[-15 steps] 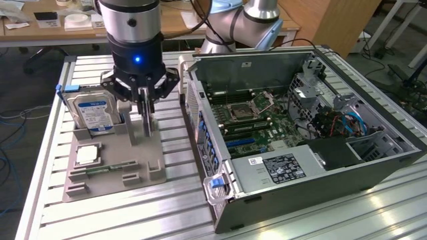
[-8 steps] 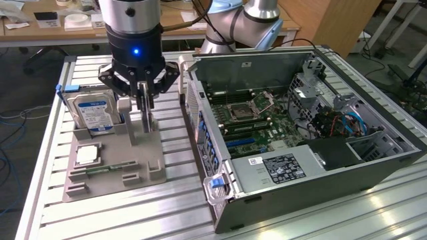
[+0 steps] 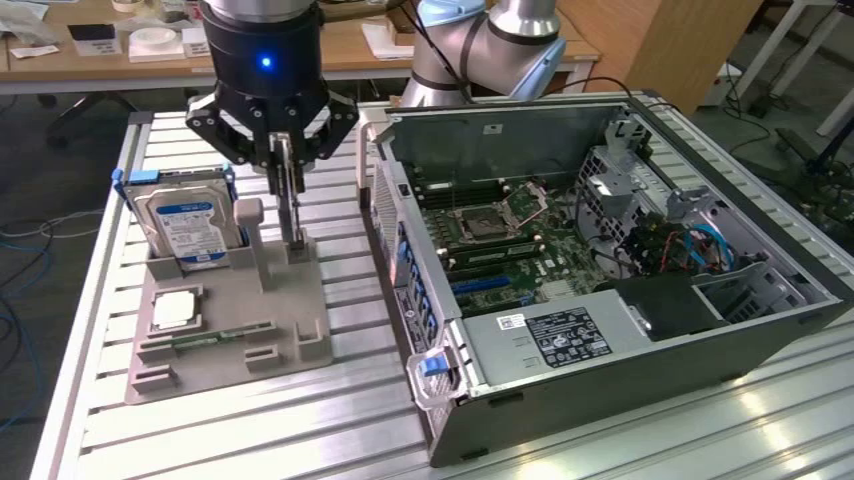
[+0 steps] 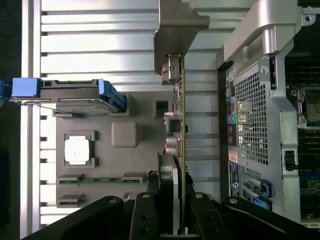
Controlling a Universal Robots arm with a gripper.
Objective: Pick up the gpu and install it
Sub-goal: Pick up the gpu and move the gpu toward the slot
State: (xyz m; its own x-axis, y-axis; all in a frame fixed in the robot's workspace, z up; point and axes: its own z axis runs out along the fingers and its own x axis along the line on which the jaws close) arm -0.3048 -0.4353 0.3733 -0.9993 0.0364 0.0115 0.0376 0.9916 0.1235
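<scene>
Item: the gpu (image 3: 292, 228), a thin flat green expansion card with a silver end bracket. It hangs on edge above the grey moulded parts tray (image 3: 227, 335) at the exterior view's left, near the blue-labelled silver hard drive (image 3: 187, 225).
Black two-finger gripper (image 3: 284, 195): jaws narrowed onto the card's upper edge, gripping it.
Status: grasped; the card's foot is clear of the tray's slot, lift evident.
Open black computer case (image 3: 747, 335), right: installation not done.

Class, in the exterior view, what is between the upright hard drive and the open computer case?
The gpu, held edge-on above the grey holder with the gripper closed on it, as the exterior view shows.
</scene>
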